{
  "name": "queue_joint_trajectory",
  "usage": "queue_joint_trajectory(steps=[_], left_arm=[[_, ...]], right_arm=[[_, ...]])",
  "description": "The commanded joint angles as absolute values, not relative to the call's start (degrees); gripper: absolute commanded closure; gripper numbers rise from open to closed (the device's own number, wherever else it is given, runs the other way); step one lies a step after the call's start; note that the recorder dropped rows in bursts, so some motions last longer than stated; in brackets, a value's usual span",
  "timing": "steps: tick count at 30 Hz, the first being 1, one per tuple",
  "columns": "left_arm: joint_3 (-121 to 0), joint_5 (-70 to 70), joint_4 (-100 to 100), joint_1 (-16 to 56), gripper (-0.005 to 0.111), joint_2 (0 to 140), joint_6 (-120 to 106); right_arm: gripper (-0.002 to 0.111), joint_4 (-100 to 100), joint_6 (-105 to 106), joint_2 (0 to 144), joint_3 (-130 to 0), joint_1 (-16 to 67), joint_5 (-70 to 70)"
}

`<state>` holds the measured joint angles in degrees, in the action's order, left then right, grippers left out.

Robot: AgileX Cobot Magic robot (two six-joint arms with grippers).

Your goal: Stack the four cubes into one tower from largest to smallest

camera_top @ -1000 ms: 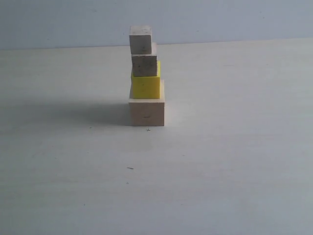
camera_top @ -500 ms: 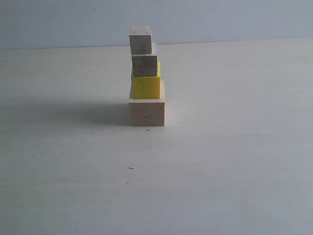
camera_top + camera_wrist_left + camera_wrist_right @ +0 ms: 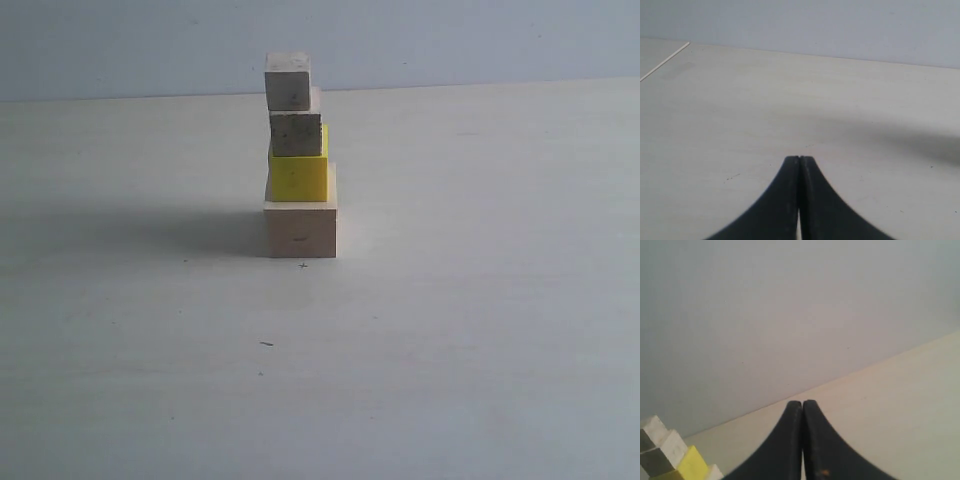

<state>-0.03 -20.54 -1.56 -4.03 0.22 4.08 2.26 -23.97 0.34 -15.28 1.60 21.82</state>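
Left gripper [image 3: 799, 159] is pressed fully closed, empty, over bare tabletop [image 3: 740, 110]. Right gripper [image 3: 803, 402] is closed on nothing too. The tower [image 3: 298, 160] stands apart from both, untouched: largest cube [image 3: 300, 229] at the base, then yellow cube [image 3: 298, 178], knotty cube [image 3: 296, 134], and smallest cube [image 3: 287, 81] on top.

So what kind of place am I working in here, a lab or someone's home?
Probably a lab or test bench, not a home: a plain pale tabletop, a blank grey-blue wall behind it, and a tower of four cubes.
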Motion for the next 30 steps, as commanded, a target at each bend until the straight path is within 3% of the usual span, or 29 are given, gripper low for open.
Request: queue_joint_trajectory(steps=[1, 16, 30], left_arm=[[0.0, -20.3, -2.0, -4.0, 0.107, 0.0, 4.3], [0.0, -20.3, -2.0, -4.0, 0.107, 0.0, 4.3], [0.0, -20.3, -2.0, -4.0, 0.107, 0.0, 4.3]], right_arm=[[0.108, 2.9, -15.3, 0.0, -11.7, 1.4, 14.7], [0.108, 2.9, -3.8, 0.0, -0.3, 1.4, 11.1], [0.108, 3.2, -3.0, 0.0, 0.0, 1.4, 19.2]])
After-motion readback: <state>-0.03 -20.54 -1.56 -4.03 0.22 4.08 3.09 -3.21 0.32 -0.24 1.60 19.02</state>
